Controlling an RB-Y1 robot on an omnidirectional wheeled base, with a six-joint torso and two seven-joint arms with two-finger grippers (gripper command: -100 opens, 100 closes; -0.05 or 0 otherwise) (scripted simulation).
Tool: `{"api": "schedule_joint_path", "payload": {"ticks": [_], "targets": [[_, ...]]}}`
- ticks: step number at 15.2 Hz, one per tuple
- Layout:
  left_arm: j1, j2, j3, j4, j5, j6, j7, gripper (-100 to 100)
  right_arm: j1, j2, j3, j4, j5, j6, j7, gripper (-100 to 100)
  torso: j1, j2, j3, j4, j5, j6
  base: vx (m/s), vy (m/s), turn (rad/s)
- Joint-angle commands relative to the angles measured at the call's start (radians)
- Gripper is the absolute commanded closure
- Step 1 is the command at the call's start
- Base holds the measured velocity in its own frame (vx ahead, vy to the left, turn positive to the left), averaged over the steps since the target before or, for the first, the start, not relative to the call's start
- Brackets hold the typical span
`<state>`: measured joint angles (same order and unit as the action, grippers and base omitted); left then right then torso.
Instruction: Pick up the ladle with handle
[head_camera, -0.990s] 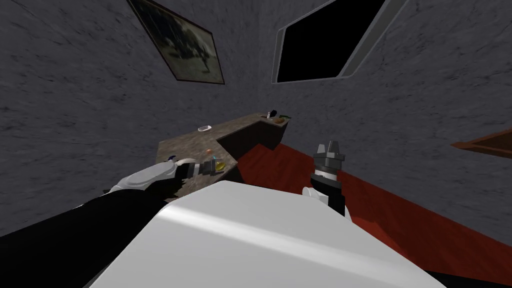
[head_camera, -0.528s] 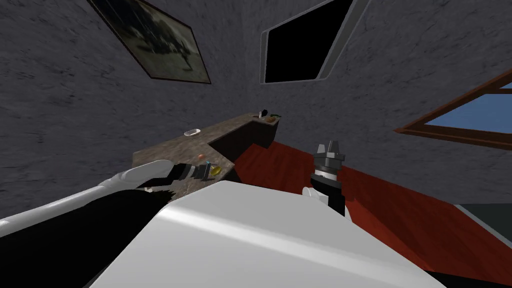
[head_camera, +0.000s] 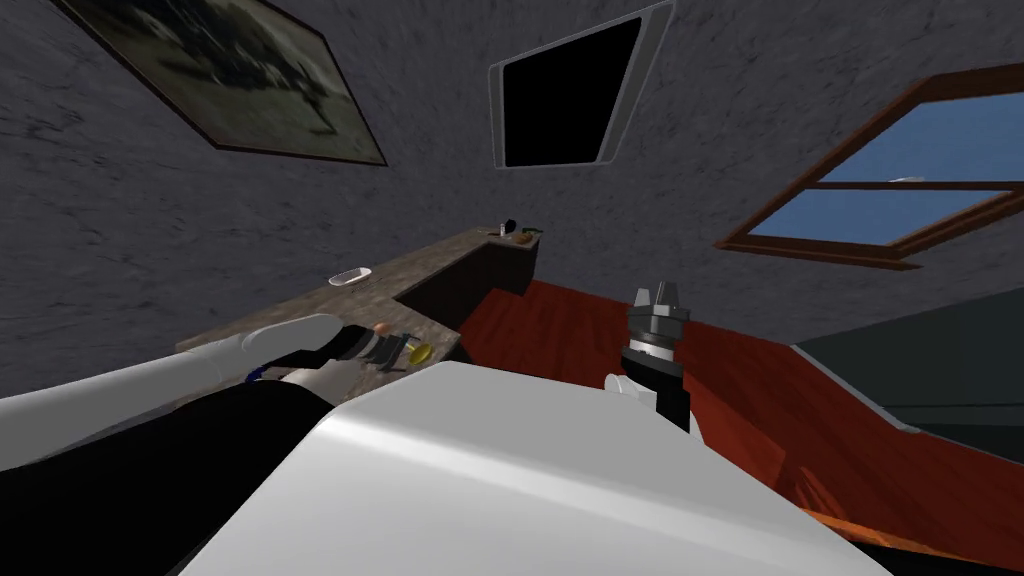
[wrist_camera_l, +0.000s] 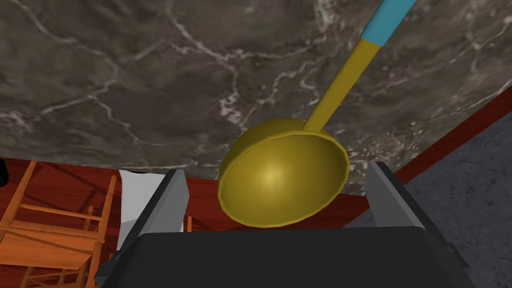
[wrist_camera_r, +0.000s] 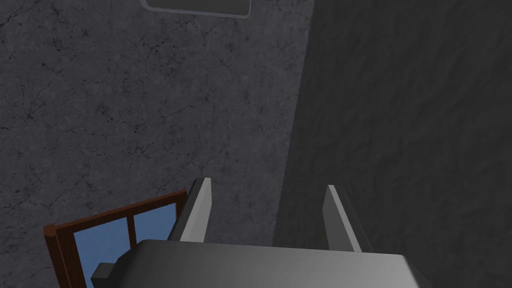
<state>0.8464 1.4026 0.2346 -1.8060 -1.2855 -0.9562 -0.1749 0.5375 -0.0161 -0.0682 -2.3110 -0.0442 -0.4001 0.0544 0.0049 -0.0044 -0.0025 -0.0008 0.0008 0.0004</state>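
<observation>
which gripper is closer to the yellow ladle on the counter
Left. The left gripper hangs right at the ladle, its open fingers on either side of it. The right gripper is raised over the red floor, apart from the counter.

Head camera steeply down, left wrist camera close, both on ladle (wrist_camera_l: 282, 186)

I can read no words, numbers or signs. The ladle (wrist_camera_l: 282, 187), the desk (wrist_camera_l: 125, 75) and the picture (head_camera: 220, 80) on the wall carry no letters.
</observation>
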Motion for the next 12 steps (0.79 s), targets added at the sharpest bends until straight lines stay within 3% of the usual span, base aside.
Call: {"api": "schedule_joint_path", "payload": {"ticks": [1, 2, 5, 6, 8, 12], "targets": [[0.018, 0.041, -0.006, 0.011, -0.050, -0.018, -0.012, -100, 0.000, 0.000, 0.000, 0.000, 0.000, 0.000, 0.000, 0, 0.000, 0.000, 0.000, 0.000, 0.000, 0.000, -0.004, 0.010, -0.321], [0.018, 0.041, -0.006, 0.011, -0.056, -0.018, -0.012, -100, 0.000, 0.000, 0.000, 0.000, 0.000, 0.000, 0.000, 0, 0.000, 0.000, 0.000, 0.000, 0.000, 0.001, -0.004, 0.008, -0.259], [0.041, 0.091, -0.017, 0.023, -0.117, -0.044, -0.028, -100, 0.000, 0.000, 0.000, 0.000, 0.000, 0.000, 0.000, 0, -0.002, -0.001, 0.000, 0.000, 0.000, 0.000, 0.000, -0.005, -0.212], [0.041, 0.091, -0.017, 0.023, -0.117, -0.044, -0.028, -100, 0.000, 0.000, 0.000, 0.000, 0.000, 0.000, 0.000, 0, -0.002, -0.001, 0.000, 0.000, -0.001, 0.000, 0.003, -0.014, -0.184], [0.061, 0.128, -0.029, 0.031, -0.166, -0.065, -0.041, -100, 0.000, 0.000, 0.000, 0.000, 0.000, 0.000, 0.000, 0, -0.003, -0.001, -0.001, 0.000, -0.001, 0.000, 0.005, -0.027, -0.271], [0.083, 0.164, -0.044, 0.037, -0.212, -0.086, -0.054, -100, 0.000, 0.000, 0.000, 0.000, 0.000, 0.000, 0.000, 0, -0.005, -0.001, -0.001, 0.000, -0.001, 0.000, 0.008, -0.036, -0.219]]}}
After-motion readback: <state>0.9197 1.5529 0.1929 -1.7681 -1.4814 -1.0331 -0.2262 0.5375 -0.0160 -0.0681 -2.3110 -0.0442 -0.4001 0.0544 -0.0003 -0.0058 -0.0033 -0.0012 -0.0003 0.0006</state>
